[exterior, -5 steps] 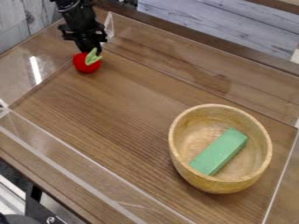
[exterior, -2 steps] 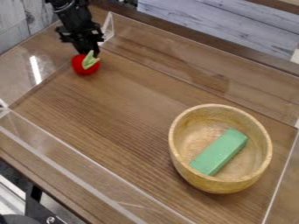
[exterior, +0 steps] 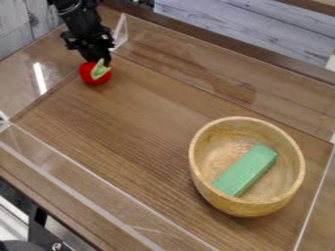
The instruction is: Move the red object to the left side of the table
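Observation:
The red object (exterior: 94, 74), a small rounded toy with a light-green leafy end, rests on the table (exterior: 157, 118) at the far left, close to the acrylic wall. My black gripper (exterior: 92, 61) points steeply down right over it, with its fingertips at the toy's top by the green leaf. The picture is too small to show whether the fingers still press on the toy or stand parted beside it.
A wooden bowl (exterior: 199, 167) stands at the front right with a green rectangular block (exterior: 246, 169) lying in it. Clear acrylic walls (exterior: 26, 59) edge the tabletop on the left, front and back.
The gripper has stayed over the red object at the far left. The toy has shifted slightly toward the front; no clear movement of bowl or block shows.

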Robot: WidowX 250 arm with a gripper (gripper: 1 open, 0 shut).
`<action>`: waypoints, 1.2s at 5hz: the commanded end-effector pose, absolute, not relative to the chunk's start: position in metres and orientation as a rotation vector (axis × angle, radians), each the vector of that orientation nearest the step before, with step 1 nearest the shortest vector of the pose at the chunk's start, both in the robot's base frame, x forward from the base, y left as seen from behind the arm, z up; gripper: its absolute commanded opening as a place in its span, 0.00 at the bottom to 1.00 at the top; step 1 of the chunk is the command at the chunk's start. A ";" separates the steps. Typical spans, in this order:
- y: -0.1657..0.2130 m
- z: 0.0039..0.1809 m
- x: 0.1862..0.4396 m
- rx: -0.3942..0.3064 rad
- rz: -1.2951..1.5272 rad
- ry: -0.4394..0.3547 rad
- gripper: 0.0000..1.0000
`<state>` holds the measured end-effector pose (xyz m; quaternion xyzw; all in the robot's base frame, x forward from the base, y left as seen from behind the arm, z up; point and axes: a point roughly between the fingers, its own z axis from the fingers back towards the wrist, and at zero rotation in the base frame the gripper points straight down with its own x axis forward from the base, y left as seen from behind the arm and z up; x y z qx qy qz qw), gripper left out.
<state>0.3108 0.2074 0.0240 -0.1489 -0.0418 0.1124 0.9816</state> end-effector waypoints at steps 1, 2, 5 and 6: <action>0.206 0.029 0.310 -0.306 0.315 -0.067 1.00; 0.199 0.038 0.304 -0.305 0.340 -0.062 1.00; 0.166 0.072 0.324 -0.313 0.222 -0.071 1.00; 0.157 0.086 0.329 -0.318 0.170 -0.079 1.00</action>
